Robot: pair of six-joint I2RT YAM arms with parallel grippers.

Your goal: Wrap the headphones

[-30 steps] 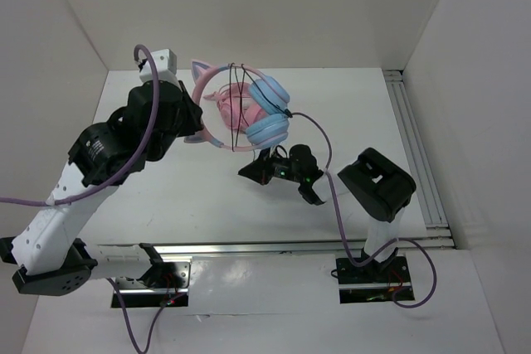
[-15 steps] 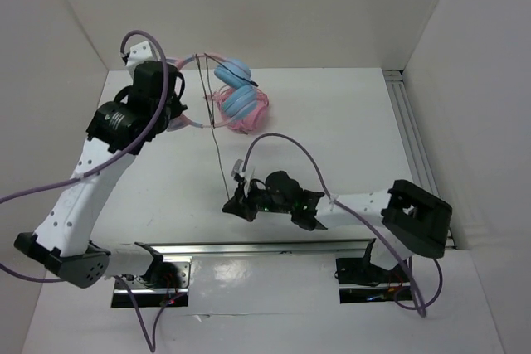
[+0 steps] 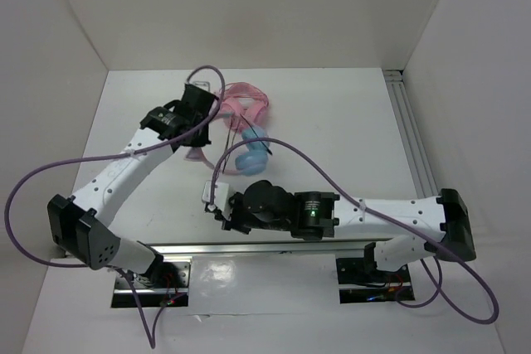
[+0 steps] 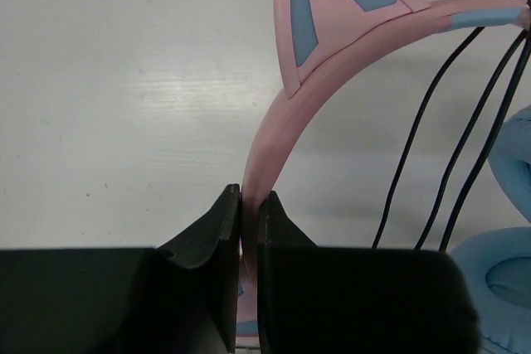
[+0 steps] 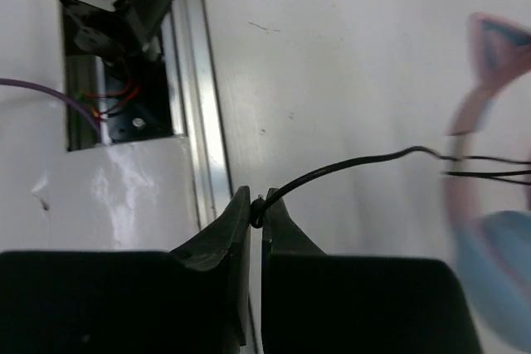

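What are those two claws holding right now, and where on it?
The left gripper pinches the headphones by the pink headband. The right gripper pinches their thin black cable.

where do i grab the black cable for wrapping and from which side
Pinch the cable across its thin width, on the free run away from the headband, coming from the near edge of the table as the right gripper does. It stretches straight there, clear of the loops; the left gripper clamps the headband.

A lab robot cell: white booth walls (image 3: 249,6), aluminium rail (image 3: 412,143)
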